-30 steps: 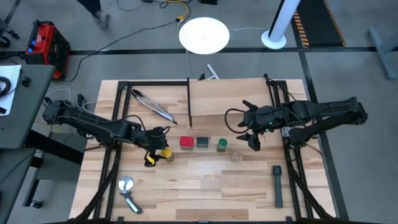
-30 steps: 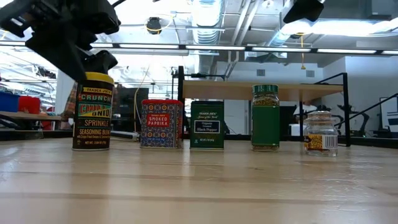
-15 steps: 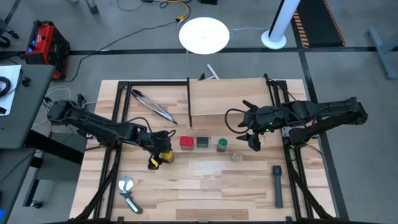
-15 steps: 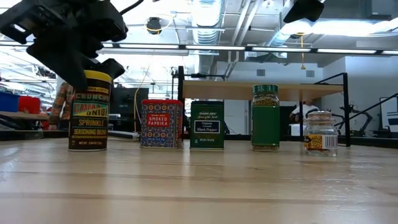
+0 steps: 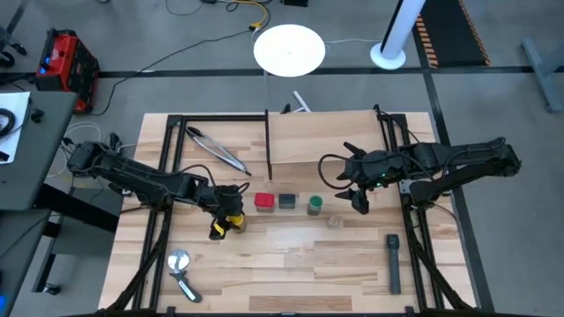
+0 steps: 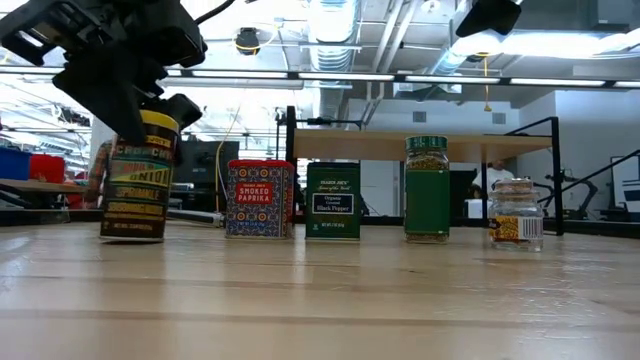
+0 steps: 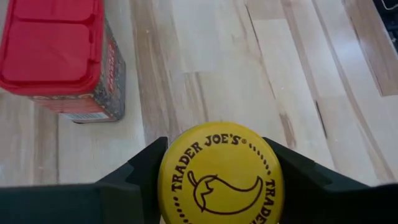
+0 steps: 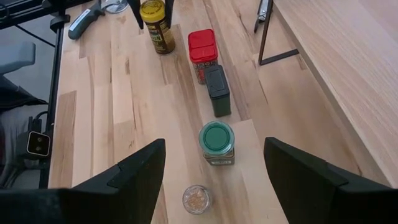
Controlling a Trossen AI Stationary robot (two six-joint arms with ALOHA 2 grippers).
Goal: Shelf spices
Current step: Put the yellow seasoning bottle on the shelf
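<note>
Metal tongs (image 5: 218,150) lie on the tabletop (image 5: 291,264) near its far left corner. A black bar-shaped tool (image 5: 393,262) lies near the right front; a round-headed metal utensil (image 5: 182,274) lies near the left front. On the floor beyond: a white round disc (image 5: 290,49), a red toolbox (image 5: 63,58).

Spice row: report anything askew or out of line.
The yellow-lidded seasoning jar leans, its base edge off the table, gripped at the lid by the left gripper. The smoked paprika tin, black pepper tin, green-lidded jar and small clear jar stand upright.
</note>
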